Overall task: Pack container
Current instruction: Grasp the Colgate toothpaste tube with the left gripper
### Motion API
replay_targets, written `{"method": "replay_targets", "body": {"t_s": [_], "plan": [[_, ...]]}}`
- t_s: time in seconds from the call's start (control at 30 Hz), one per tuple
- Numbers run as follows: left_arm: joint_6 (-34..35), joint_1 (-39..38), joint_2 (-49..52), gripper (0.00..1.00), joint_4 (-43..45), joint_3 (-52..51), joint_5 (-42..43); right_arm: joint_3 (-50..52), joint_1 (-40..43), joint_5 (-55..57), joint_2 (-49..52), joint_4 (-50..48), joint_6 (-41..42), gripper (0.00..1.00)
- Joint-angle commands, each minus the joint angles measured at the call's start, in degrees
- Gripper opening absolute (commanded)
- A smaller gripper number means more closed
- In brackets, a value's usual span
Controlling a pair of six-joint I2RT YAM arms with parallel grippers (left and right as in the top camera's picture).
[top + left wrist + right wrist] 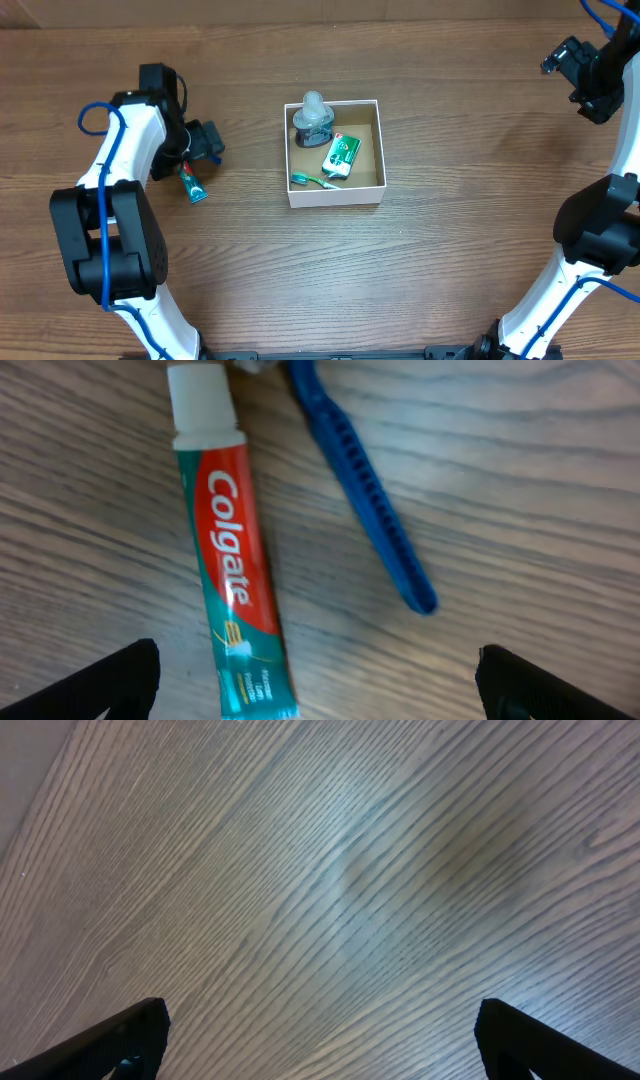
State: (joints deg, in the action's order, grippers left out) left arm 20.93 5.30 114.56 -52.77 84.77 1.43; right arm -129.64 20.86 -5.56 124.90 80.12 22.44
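The left gripper (315, 672) is held wide apart above a toothpaste tube (232, 560); the right gripper (322, 1032) is likewise spread wide.

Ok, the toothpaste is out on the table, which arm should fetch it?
Left. The left tool hangs open right over the toothpaste tube; the right tool is open over bare table, beyond the container.

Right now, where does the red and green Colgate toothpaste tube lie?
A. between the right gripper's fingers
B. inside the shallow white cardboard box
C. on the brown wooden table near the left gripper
C: the tube lies on the table by the open left gripper, outside the box.
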Motion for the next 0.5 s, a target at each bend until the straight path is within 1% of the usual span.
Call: {"method": "replay_targets", "body": {"t_s": [0.0, 0.1, 0.13, 0.23, 0.27, 0.3, 0.33, 0.4, 0.47], "plan": [[1.4, 0.81, -0.17, 1.0, 5.07, -5.62, -2.03, -1.57, -0.17, 0.39, -1.03, -0.26, 0.13, 1.0], [1.38, 0.81, 0.11, 1.0, 9.88, -8.98, -2.1, -1.57, -0.17, 0.39, -1.03, -0.26, 0.13, 1.0], [1.36, 0.81, 0.2, 0.98, 11.67, -9.68, -2.32, -1.57, -0.17, 0.39, -1.03, -0.26, 0.11, 1.0], [1.33, 0.81, 0.22, 0.79, 14.08, -9.84, -4.92, -1.57, -0.17, 0.42, -1.03, -0.26, 0.13, 1.0], [0.83, 0.9, 0.44, 0.75, 14.25, -9.84, -5.09, -1.57, -0.17, 0.39, -1.03, -0.26, 0.13, 1.0], [0.72, 1.05, 0.76, 0.68, 14.25, -9.84, -5.29, -1.57, -0.17, 0.39, -1.03, -0.26, 0.13, 1.0], [0.72, 1.22, 1.51, 0.58, 14.27, -9.84, -5.66, -1.57, -0.17, 0.39, -1.03, -0.26, 0.13, 1.0], [0.7, 1.51, 2.84, 0.44, 14.45, -9.84, -6.14, -1.57, -0.17, 0.42, -1.03, -0.26, 0.13, 1.0], [0.7, 1.55, 3.93, 0.43, 14.75, -9.84, -6.14, -1.57, -0.17, 0.39, -1.03, -0.26, 0.13, 1.0]]}}
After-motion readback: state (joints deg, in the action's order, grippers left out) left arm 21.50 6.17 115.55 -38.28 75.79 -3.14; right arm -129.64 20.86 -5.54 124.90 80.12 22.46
